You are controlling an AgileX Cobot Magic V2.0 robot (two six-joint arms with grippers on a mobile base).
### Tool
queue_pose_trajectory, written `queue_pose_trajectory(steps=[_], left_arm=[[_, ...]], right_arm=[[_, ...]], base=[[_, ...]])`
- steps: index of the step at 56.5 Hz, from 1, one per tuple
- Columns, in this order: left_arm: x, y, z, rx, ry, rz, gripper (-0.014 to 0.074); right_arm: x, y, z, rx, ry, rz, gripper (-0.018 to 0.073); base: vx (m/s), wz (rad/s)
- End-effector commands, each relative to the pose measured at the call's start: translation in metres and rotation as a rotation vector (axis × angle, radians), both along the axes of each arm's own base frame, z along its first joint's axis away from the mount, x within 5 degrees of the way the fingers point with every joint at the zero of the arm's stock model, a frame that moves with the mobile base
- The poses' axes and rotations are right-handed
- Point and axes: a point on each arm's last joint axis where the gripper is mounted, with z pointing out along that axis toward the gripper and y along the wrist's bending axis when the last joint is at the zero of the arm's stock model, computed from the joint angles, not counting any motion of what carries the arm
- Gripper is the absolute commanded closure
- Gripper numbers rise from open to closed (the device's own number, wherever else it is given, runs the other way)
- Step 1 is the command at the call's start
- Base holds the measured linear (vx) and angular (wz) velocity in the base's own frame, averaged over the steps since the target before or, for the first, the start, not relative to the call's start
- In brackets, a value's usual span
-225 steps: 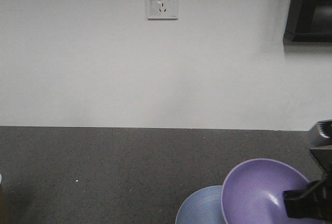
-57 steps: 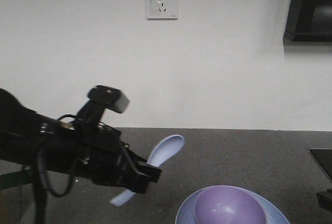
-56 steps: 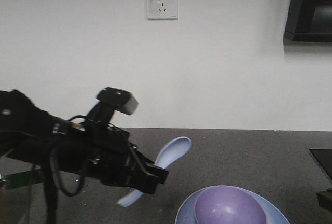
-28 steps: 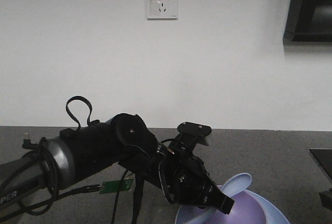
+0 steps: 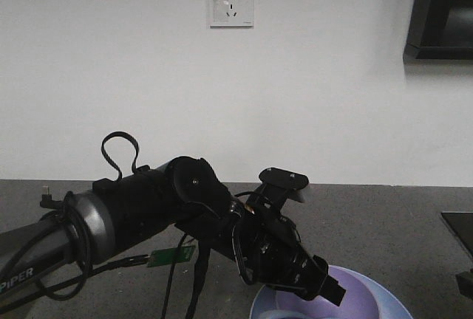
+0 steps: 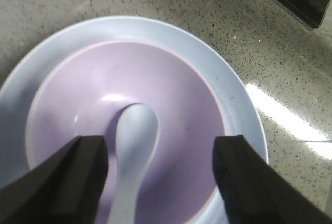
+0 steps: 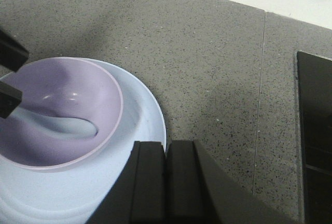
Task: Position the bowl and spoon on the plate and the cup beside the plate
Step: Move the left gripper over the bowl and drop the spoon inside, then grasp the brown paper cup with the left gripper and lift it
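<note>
The left hand (image 6: 161, 151) is wide open over the small round light-purple plastic bowl (image 6: 181, 94), and the short pale blue-white spoon (image 6: 136, 130) lies in the bowl between its fingers (image 6: 78, 182), so it should lift straight up without bumping the spoon. The right hand (image 7: 166, 182) is closed on nothing, near the round flat blue plate (image 6: 238, 110) under the bowl. One bowl, one spoon, one plate show; no cup

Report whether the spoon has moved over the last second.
Yes. The spoon went down a little, from the left hand's grip into the bowl on the plate.
</note>
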Motion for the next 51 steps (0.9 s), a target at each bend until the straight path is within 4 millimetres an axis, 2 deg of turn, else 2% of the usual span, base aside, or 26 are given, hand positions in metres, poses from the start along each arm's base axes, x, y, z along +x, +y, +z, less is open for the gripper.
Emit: queue_pose_trajectory(steps=[1, 7, 13, 24, 33, 40, 51], left_arm=[[-0.009, 0.009, 0.055, -0.039, -0.146, -0.018, 0.0001], [-0.014, 0.028, 0.082, 0.093, -0.268, -0.029, 0.0006], [-0.017, 0.056, 0.107, 0.237, -0.359, 0.080, 0.0006], [-0.018, 0.127, 0.138, 0.504, -0.426, 0.358, 0.0006], [-0.025, 0.183, 0.160, 0.515, -0.423, 0.557, 0.0006], [-0.036, 0.222, 0.157, 0.547, -0.386, 0.647, 0.0006], [-0.043, 0.271, 0.125, 0.626, -0.295, 0.761, 0.0006]], right_arm=[[0.002, -0.001, 0.017, 0.004, -0.116, -0.010, 0.0568], [0.002, -0.001, 0.017, 0.004, -0.116, -0.010, 0.0568], [0.002, -0.001, 0.017, 0.004, -0.116, -0.010, 0.0568], [0.002, -0.001, 0.017, 0.004, -0.116, -0.010, 0.0568], [0.002, -0.001, 0.017, 0.004, -0.116, -0.010, 0.0568], [0.002, -0.001, 0.017, 0.004, -0.116, -0.010, 0.0568], [0.002, -0.001, 0.017, 0.008, -0.115, -0.011, 0.0568]], base=[[0.00, 0.00], [0.00, 0.00], [0.00, 0.00], [0.00, 0.00], [0.00, 0.00], [0.00, 0.00], [0.00, 0.00]])
